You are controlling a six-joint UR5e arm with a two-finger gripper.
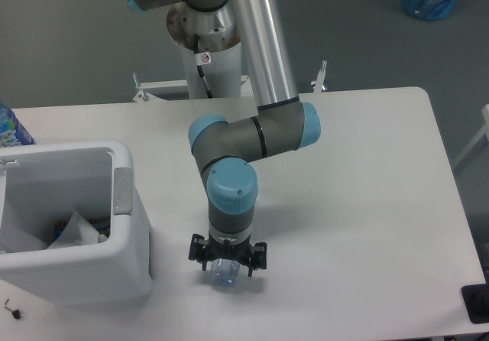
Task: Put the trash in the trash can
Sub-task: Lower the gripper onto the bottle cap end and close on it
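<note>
The flattened clear bottle (224, 274) is lying on the table, mostly hidden. White crumpled tissue (75, 230) is resting inside the white bin (122, 268) at the left.

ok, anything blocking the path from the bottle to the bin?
Nothing visible. The gripper sits over the flattened bottle, and only bare table separates it from the white trash can to its left.

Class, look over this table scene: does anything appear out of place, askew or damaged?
The clear bottle lies flat on the table under the claw, outside the trash can. White paper is already in the can.
</note>
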